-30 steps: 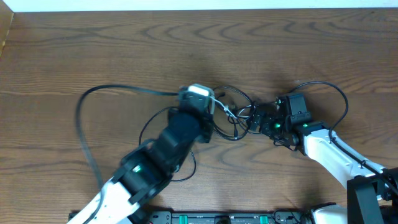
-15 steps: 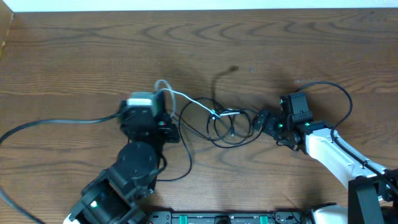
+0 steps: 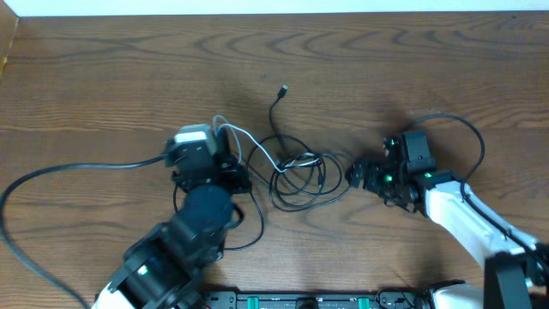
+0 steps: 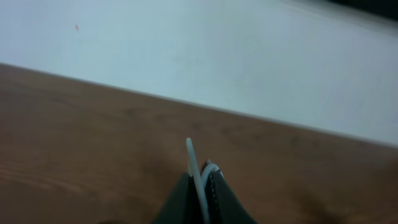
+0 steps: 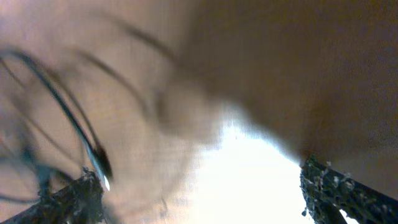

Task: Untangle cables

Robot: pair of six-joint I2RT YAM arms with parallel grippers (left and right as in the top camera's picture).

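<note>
a brown wood-grain table [image 3: 412, 60] fills the overhead view, and its far edge meets a pale wall [image 3: 257, 7] along the top of the frame. plain wood runs across the whole upper band. the cables [image 3: 300, 172] lie looped at the centre, with one black plug end [image 3: 283, 88] reaching toward upper centre. the left gripper [image 4: 204, 179], left of centre, is pressed together on the white cable [image 4: 194, 158]. the right gripper [image 5: 205, 193], just right of the loops, stands spread wide.
</note>
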